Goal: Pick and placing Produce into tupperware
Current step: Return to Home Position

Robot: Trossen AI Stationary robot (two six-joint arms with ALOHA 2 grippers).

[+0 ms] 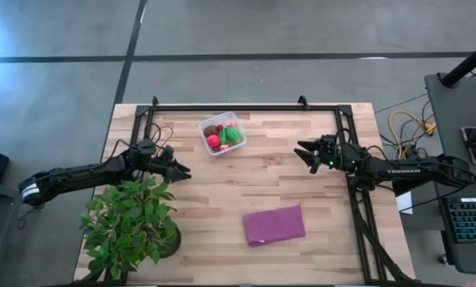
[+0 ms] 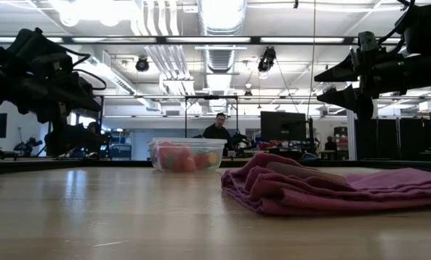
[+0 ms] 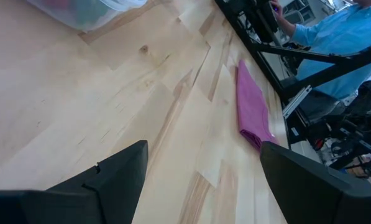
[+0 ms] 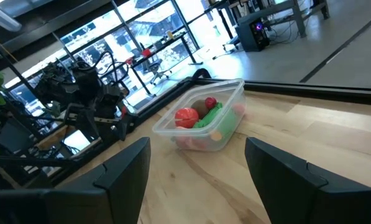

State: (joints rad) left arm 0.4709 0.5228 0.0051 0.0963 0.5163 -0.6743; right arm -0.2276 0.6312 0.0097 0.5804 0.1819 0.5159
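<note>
At the near left of the bench (image 1: pixel 222 191) stands a leafy potted plant (image 1: pixel 130 223). A purple cloth (image 1: pixel 273 225) lies near, right of centre. Farther back, the left gripper (image 1: pixel 182 171) hovers at the left and the right gripper (image 1: pixel 303 156) at the right, both above the wood with fingers spread and empty. At the far centre sits the tupperware (image 1: pixel 239 122), with the produce (image 1: pixel 223 137) inside: red, green and brown pieces.
</note>
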